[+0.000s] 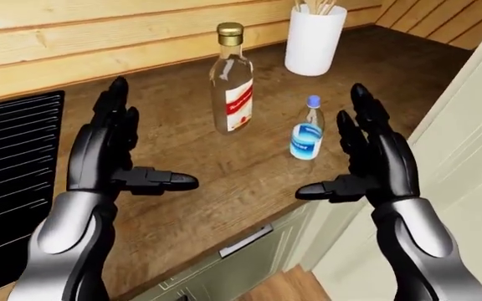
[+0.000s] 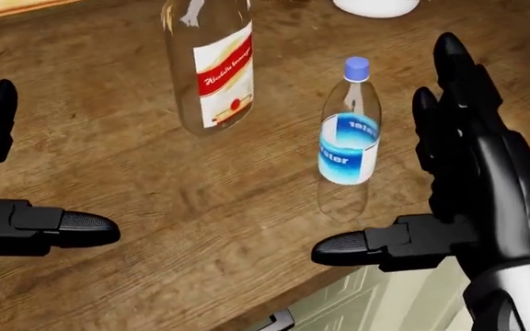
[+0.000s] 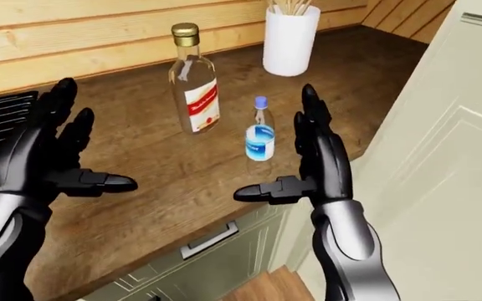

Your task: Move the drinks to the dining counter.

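reaching is the step in hand, i judge: the right hand (image 1: 373,164) hangs just beside the small water bottle (image 1: 306,135) with fingers spread and thumb out, grasping nothing, while the left hand (image 1: 116,157) is spread the same way, well apart from the glass bottle (image 1: 232,88). both drinks stand upright on the wooden counter (image 1: 191,188), the water bottle nearer its edge, below a white holder (image 1: 314,39). next, the right hand likely needs to slide left and close round the water bottle's body.

Head view looks steeply down, close; eye views (wider) share the counter (image 1: 224,169).
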Motion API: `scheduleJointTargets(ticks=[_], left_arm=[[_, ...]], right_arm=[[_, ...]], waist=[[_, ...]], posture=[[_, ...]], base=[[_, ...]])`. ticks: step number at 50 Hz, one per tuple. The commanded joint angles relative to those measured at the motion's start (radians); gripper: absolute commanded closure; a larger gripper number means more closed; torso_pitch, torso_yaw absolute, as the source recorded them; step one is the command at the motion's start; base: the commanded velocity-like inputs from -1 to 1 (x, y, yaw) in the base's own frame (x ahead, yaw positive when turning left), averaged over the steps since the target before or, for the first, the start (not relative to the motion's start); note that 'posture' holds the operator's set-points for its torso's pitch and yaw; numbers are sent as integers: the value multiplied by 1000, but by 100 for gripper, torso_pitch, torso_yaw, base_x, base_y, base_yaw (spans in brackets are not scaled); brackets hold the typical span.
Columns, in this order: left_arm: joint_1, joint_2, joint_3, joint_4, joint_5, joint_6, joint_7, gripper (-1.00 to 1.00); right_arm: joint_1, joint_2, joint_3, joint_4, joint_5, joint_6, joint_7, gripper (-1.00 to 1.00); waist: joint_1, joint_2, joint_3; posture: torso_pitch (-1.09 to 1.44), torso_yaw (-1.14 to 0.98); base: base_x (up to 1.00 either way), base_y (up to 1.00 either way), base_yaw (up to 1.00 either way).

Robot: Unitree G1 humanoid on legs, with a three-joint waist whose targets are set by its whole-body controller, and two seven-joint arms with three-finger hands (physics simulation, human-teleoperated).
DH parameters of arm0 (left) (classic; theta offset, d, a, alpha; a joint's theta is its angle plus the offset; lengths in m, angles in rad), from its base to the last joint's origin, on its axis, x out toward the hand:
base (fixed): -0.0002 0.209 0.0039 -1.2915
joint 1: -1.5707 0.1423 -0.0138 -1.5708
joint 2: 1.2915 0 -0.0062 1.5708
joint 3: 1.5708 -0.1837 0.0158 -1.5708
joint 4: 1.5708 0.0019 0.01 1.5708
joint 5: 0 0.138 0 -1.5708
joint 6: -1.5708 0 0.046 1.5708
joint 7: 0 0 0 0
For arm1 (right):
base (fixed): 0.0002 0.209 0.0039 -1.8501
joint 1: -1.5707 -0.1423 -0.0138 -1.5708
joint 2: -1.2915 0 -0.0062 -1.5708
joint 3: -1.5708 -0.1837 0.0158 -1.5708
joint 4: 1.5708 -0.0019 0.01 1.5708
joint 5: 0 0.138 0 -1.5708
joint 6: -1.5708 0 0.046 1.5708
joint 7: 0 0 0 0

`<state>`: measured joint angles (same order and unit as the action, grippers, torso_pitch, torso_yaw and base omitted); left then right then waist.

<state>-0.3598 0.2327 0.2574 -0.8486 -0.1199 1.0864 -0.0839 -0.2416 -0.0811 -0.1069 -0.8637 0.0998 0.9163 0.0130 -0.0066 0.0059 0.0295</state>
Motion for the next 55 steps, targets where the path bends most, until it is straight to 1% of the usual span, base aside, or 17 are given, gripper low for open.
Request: scheduleJointTargets(ticks=[1,4,8,11,15,20,27,30,32,43,47,48,49,50,52,53,55], left_arm=[[-36,11,2,-41,-2,-7,3,-100],[-33,9,-8,-40,7,-10,1,-100],[-53,11,-7,-63,7,26,1,-100],[-56,11,-6,-67,8,29,0,-100],[-58,11,-2,-61,8,23,-1,-100],[-64,14,5,-64,2,30,0,-100],[-79,21,15,-65,-12,43,4,-100],[-71,22,15,-59,-14,31,5,-100],[-72,24,18,-60,-18,33,5,-100],[-59,23,15,-57,-21,20,10,-100],[-54,24,22,-58,-24,17,8,-100],[-55,24,24,-58,-25,17,8,-100],[-54,25,24,-58,-26,16,7,-100],[-55,26,26,-60,-28,19,7,-100],[-52,27,27,-60,-29,18,7,-100],[-52,27,27,-58,-29,16,7,-100],[-57,29,29,-67,-32,28,8,-100]], right_arm=[[-30,-8,-3,-42,0,-8,-10,-100],[-44,-14,-8,-25,-2,-8,-13,-100],[-88,-23,-7,0,-4,9,-22,-100],[-106,-18,11,66,-18,-28,-30,-100],[-164,-14,26,123,-27,-24,-45,-100],[-197,-7,65,220,-70,-72,-43,-100],[-265,12,89,357,-129,-120,-29,-100],[-289,18,89,401,-144,-138,-28,-100],[-299,21,87,439,-150,-163,-28,-100],[-339,55,123,538,-199,-211,-19,-100],[-346,63,124,568,-208,-228,-14,-99],[-347,65,125,571,-210,-228,-14,-93],[-351,66,123,596,-210,-245,-14,-77],[-353,67,122,609,-210,-253,-14,-73],[-355,68,119,627,-211,-264,-15,-52],[-357,66,117,630,-211,-263,-15,-47],[-357,66,116,627,-210,-260,-16,-17]], waist=[[-1,5,-21],[1,7,-20],[2,8,-21],[1,7,-18],[2,6,-16],[4,6,-14],[5,6,-13],[6,7,-13],[6,7,-13],[6,8,-15],[7,9,-16],[7,9,-16],[7,9,-17],[7,10,-17],[6,10,-18],[7,10,-18],[7,9,-19]], posture=[[0,0],[0,0],[0,0],[0,0],[0,0],[0,0],[0,0],[0,0],[0,0],[0,0],[0,0],[0,0],[0,0],[0,0],[0,0],[0,0],[0,0]], base=[[0,0,0],[0,0,0],[0,0,0],[0,0,0],[0,0,0],[0,0,0],[0,0,0],[0,0,0],[0,0,0],[0,0,0],[0,0,0],[0,0,0],[0,0,0],[0,0,0],[0,0,0],[0,0,0],[0,0,0]])
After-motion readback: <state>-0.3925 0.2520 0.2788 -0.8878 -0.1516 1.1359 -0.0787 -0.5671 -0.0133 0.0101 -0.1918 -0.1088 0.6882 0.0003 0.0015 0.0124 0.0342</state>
